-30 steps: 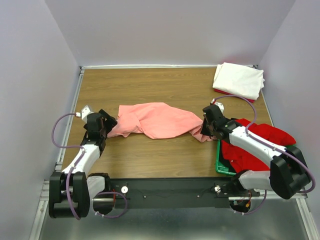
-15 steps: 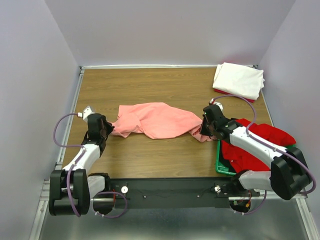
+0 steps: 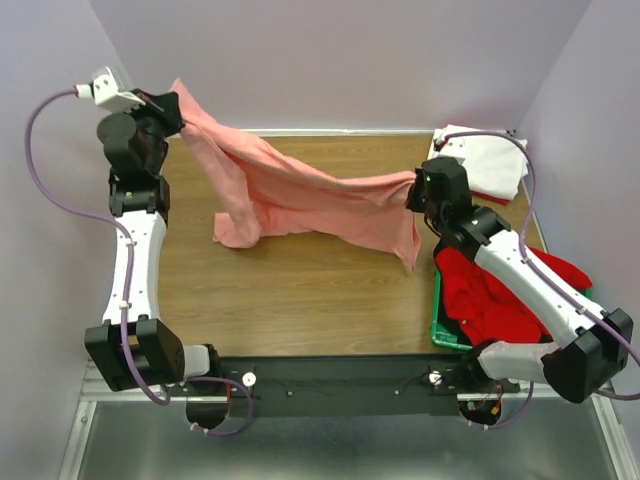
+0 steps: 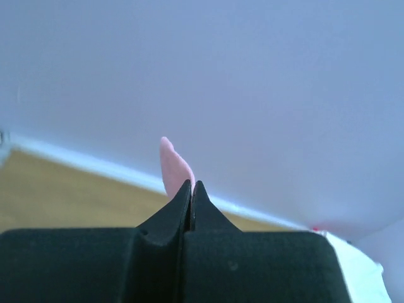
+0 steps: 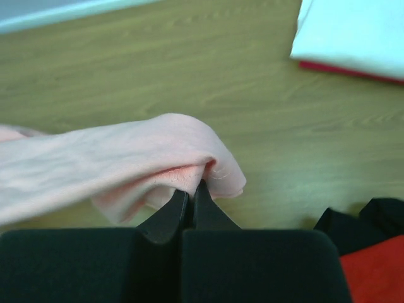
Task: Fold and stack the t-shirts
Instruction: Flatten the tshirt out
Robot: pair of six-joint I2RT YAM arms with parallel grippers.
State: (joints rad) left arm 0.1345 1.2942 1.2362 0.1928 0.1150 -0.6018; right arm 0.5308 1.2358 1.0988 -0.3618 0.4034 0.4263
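The salmon-pink t-shirt (image 3: 300,195) hangs stretched above the table between both arms, its lower folds drooping toward the wood. My left gripper (image 3: 178,108) is raised high at the back left and is shut on one end of it; a pink tip (image 4: 173,161) shows past the closed jaws. At the shirt's right end my right gripper (image 3: 413,193) is shut on the cloth (image 5: 126,167). A folded white t-shirt (image 3: 480,160) lies on a red one at the back right corner. A bright red t-shirt (image 3: 495,295) and dark cloth (image 5: 372,218) sit in the crate.
A green plastic crate (image 3: 440,325) stands at the table's front right edge, under my right arm. Lilac walls close in the table on three sides. Bare wood (image 3: 300,290) lies in front of the hanging shirt.
My left gripper shut on the pink shirt's left end and swung it high to the back left. My right gripper rose and moved back with its end, lifting the shirt off the table.
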